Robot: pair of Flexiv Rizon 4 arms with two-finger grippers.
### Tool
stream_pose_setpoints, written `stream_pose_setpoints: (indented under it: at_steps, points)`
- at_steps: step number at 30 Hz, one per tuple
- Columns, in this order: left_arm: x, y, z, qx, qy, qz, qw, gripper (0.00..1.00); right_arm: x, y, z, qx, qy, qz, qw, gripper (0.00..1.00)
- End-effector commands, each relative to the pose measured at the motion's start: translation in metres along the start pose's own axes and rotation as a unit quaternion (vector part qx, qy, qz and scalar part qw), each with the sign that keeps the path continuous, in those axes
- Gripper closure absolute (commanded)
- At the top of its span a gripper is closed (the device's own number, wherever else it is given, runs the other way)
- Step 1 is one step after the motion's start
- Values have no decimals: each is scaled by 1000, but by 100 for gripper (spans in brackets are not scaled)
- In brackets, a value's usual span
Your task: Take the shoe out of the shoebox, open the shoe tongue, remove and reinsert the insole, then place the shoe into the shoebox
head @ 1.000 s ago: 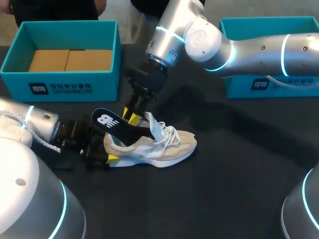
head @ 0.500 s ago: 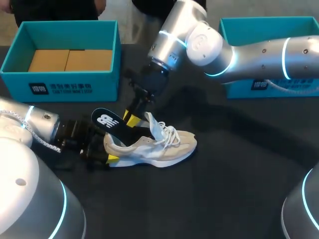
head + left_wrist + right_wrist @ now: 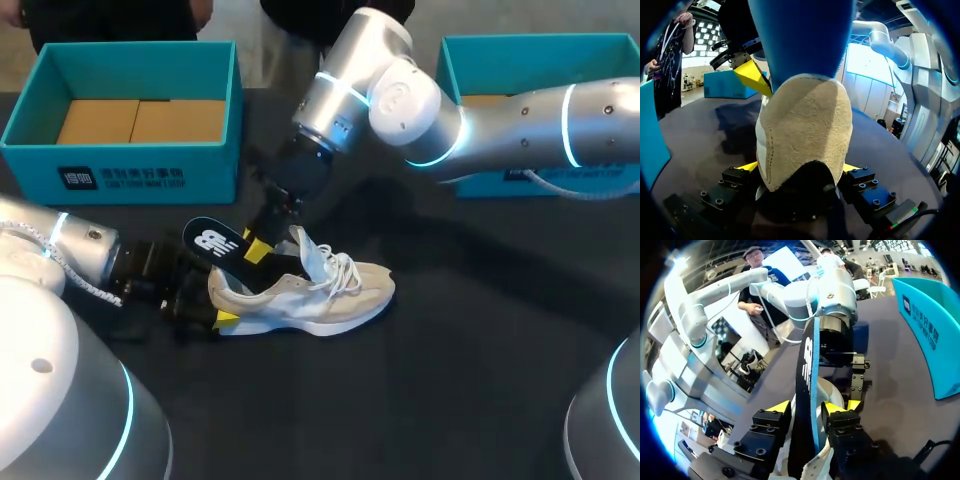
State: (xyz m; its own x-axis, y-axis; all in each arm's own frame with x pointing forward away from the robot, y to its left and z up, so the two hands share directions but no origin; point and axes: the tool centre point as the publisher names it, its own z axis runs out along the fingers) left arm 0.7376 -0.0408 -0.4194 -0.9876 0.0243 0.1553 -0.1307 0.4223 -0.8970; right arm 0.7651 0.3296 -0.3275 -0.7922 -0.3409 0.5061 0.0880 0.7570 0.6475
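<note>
Right pincer (image 3: 807,407) pinches the dark insole (image 3: 215,243), half out of the beige shoe (image 3: 310,295), which my left pincer (image 3: 799,167) clamps from behind on the table (image 3: 480,380) outside the teal shoebox (image 3: 120,160); its tongue (image 3: 305,250) looks lifted, I think, so reseating and boxing remain.

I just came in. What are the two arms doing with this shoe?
The left gripper is shut on the heel of the beige shoe, holding it on the table. The right gripper is shut on the dark insole, which sticks out of the shoe's opening at a slant. A teal shoebox stands open behind them.
</note>
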Motion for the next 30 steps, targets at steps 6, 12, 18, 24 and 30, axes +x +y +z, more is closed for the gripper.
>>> stream_pose_setpoints:
  at_steps: [6,12,18,24,30]
  points:
    - [-1,2,1,0,0,0,1000,100,-2,1,3,-1,1,1,1000,80]
    - [-1,2,1,0,0,0,1000,100,-2,3,5,-2,7,4,1000,100]
    - [-1,2,1,0,0,0,1000,100,1,7,0,-2,14,12,1000,100]
    - [-1,2,1,0,0,0,1000,100,2,16,-14,0,5,18,1000,100]
    - [-1,2,1,0,0,0,1000,100,0,30,-26,-3,-14,12,1000,100]
